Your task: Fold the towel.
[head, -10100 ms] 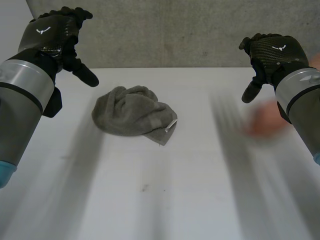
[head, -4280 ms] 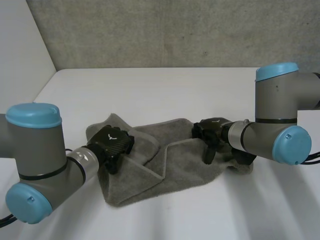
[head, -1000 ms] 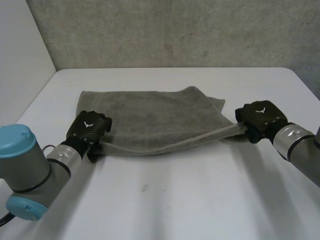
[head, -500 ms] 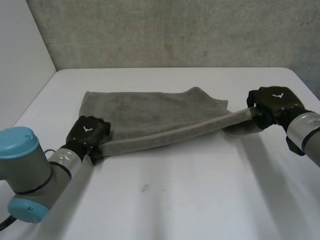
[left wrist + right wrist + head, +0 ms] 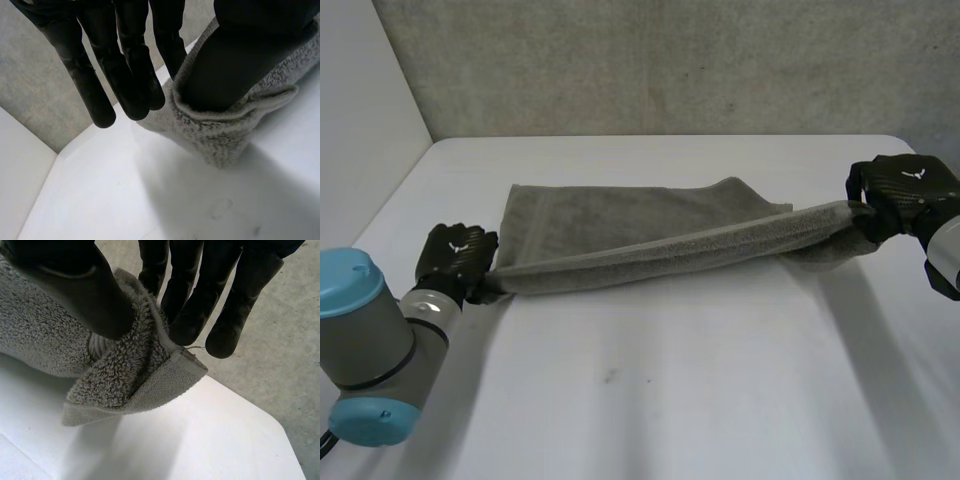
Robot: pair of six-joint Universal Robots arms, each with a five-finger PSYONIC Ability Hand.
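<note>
A grey towel is stretched across the white table. Its near edge is pulled taut and lifted, while its far part lies flat. At the towel's near left corner my left hand is shut on the cloth. In the left wrist view the thumb digs into the towel corner beside the fingers. At the near right corner, raised off the table, my right hand is shut on the cloth too. There the thumb and fingers pinch the hemmed corner.
A grey concrete wall stands behind the table and a white wall at the left. The table's right back corner lies close to my right hand. Bare tabletop extends in front of the towel.
Both hands moved apart, the left one leftward, the right one rightward and up. The near edge went from sagging to taut and the towel shifted right. The left hand closed tighter.
</note>
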